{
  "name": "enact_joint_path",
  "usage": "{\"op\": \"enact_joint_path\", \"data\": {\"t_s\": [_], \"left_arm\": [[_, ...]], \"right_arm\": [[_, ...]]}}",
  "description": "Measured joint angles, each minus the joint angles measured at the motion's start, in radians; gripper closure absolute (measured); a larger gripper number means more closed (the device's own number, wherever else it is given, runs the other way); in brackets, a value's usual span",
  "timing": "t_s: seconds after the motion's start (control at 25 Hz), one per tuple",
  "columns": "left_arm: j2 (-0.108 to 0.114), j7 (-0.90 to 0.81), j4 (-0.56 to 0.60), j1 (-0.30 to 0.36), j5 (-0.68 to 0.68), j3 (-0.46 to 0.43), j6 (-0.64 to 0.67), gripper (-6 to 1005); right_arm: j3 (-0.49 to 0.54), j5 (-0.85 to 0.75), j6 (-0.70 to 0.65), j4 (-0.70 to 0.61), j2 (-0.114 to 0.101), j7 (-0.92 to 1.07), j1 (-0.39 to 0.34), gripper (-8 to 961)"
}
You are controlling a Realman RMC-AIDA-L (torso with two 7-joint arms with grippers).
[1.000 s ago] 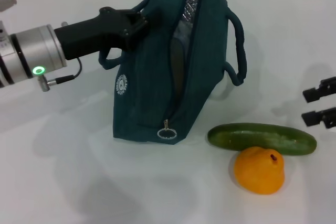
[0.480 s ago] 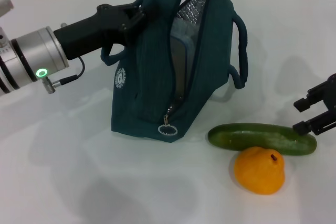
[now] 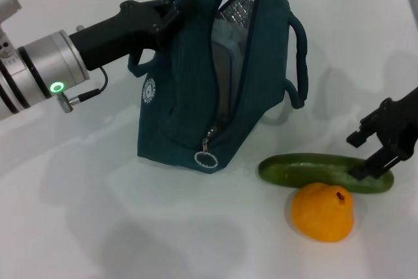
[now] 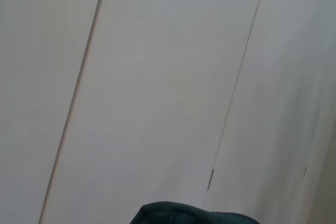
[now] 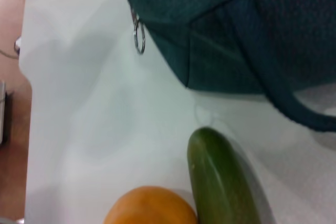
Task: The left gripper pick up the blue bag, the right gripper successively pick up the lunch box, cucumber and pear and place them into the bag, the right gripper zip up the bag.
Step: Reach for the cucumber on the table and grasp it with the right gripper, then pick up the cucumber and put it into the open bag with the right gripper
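Two fruits lie just right of the blue bag (image 3: 196, 89) on the white table (image 3: 98, 227): the cucumber (image 3: 313, 171) lengthwise near the bag's lower corner, the pear (image 3: 323, 212) touching its near side. The bag stands tilted with its zip open, the ring pull (image 3: 206, 160) hanging at the low end and silver lining (image 3: 240, 6) showing at the top; a pale shape inside the opening may be the lunch box, but it is too shaded to tell. The left gripper (image 3: 171, 17) is clamped on the bag's upper left edge, its fingertips buried in fabric. The right gripper (image 3: 367, 153) hovers spread over the cucumber's far-right end, one finger almost on it; its arm is cut off by the frame
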Motion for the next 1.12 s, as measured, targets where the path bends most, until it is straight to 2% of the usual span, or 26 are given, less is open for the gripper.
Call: {"op": "enact_joint_path", "data": {"t_s": [0.2, 0.64, 0.96, 1.12], "left_arm": [[-0.001, 0.000, -0.001, -0.004, -0.003, 0.000, -0.004, 959], [-0.002, 0.001, -0.003, -0.006, -0.003, 0.000, -0.004, 959], [-0.001, 0.003, -0.002, -0.010, -0.003, 0.000, -0.015, 959], [-0.001, 0.013, -0.001, -0.015, -0.003, -0.002, -0.015, 959]], "right_arm": [[0.001, -0.054, 0.055, -0.080, 0.000, 0.020, 0.014, 234], [0.001, -0.136, 0.176, -0.218, 0.000, 0.070, 0.027, 240], [0.001, -0.158, 0.213, -0.258, -0.001, 0.098, 0.044, 244], [0.001, -0.165, 0.207, -0.259, -0.003, 0.105, 0.050, 302]]}}
